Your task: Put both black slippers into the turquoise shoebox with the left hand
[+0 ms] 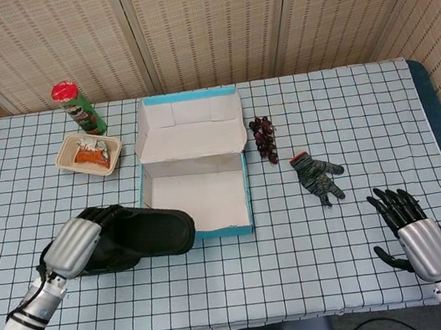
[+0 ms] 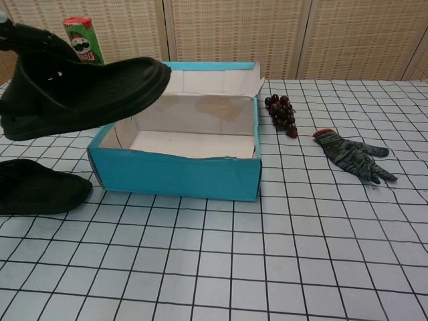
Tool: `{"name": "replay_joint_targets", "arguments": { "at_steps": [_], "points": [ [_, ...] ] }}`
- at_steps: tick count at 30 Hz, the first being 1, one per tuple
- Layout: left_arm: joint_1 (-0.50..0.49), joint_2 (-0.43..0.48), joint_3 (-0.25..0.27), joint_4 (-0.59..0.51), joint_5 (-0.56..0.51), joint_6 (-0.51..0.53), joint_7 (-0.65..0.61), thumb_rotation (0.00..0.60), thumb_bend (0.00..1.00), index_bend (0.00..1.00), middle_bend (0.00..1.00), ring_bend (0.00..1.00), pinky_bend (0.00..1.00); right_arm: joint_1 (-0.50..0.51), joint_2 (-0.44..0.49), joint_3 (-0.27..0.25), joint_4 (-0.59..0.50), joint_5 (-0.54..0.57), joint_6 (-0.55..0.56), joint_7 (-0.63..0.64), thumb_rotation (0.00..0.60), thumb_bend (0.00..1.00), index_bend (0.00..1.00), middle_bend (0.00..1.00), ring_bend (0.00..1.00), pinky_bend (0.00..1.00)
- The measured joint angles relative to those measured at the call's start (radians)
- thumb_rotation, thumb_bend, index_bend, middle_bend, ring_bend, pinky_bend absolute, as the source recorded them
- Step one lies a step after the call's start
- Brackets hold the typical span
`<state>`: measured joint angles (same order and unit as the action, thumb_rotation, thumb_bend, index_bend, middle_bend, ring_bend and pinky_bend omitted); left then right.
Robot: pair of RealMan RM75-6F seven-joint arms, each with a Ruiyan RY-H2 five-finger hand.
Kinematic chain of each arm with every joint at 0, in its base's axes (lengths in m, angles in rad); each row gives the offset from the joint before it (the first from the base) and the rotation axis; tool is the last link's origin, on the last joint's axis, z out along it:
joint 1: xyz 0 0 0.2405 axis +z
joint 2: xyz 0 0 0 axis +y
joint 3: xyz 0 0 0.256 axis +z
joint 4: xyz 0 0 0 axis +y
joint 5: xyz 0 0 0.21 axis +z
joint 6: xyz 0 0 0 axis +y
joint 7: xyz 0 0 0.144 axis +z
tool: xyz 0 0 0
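1. Head view shows our right hand (image 1: pixel 409 228) lying idle near the table's (image 1: pixel 347 110) front right corner, fingers spread apart and holding nothing.
2. Near the front left edge, our left hand (image 1: pixel 75 244) is clamped on the toe end of the first black slipper (image 1: pixel 140 233), which we carry in the air with its heel reaching toward the front left corner of the turquoise shoebox (image 1: pixel 196 196).
3. Chest view shows that slipper's heel raised above the box's left wall, roughly level and not yet inside.
4. The second slipper (image 2: pixel 37 192) lies flat on the table just left of the box, mostly hidden under our arm in the head view.
5. To do this step well, we judge we should carry the heel further over the white floor of the box, keep the sole clear of the front wall, lower it along one side so room remains for its pair, and only then let go.
6. Left of the box's open lid, by the far left corner, stand a snack tray (image 1: pixel 88 153) and a chip can (image 1: pixel 78 107); grapes (image 1: pixel 264 137) and a knit glove (image 1: pixel 317 175) lie to the box's right.
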<state>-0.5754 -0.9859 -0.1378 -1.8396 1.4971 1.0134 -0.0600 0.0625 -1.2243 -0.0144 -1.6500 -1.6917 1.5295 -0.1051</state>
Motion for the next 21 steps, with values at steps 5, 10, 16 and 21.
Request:
{"name": "replay_joint_targets", "arguments": {
  "at_steps": [5, 10, 16, 21],
  "points": [
    [-0.164, -0.056, -0.092, 0.003, -0.250, -0.155, 0.103, 0.600, 0.57, 0.51, 0.63, 0.51, 0.59, 0.009, -0.002, 0.012, 0.002, 0.037, -0.026, -0.002, 0.600, 0.16, 0.00, 0.00, 0.00, 0.00],
    [-0.309, -0.120, -0.151, 0.054, -0.465, -0.257, 0.185, 0.600, 0.57, 0.51, 0.63, 0.51, 0.59, 0.017, -0.004, 0.022, 0.005, 0.060, -0.044, -0.004, 0.600, 0.16, 0.00, 0.00, 0.00, 0.00],
    [-0.435, -0.215, -0.173, 0.153, -0.611, -0.326, 0.232, 0.600, 0.57, 0.52, 0.64, 0.52, 0.60, 0.021, -0.005, 0.032, 0.007, 0.083, -0.049, -0.005, 0.600, 0.16, 0.00, 0.00, 0.00, 0.00],
    [-0.495, -0.293, -0.171, 0.234, -0.652, -0.337, 0.253, 0.600, 0.57, 0.52, 0.64, 0.52, 0.60, 0.023, -0.002, 0.035, 0.007, 0.092, -0.052, 0.001, 0.600, 0.16, 0.00, 0.00, 0.00, 0.00]
  ]
}}
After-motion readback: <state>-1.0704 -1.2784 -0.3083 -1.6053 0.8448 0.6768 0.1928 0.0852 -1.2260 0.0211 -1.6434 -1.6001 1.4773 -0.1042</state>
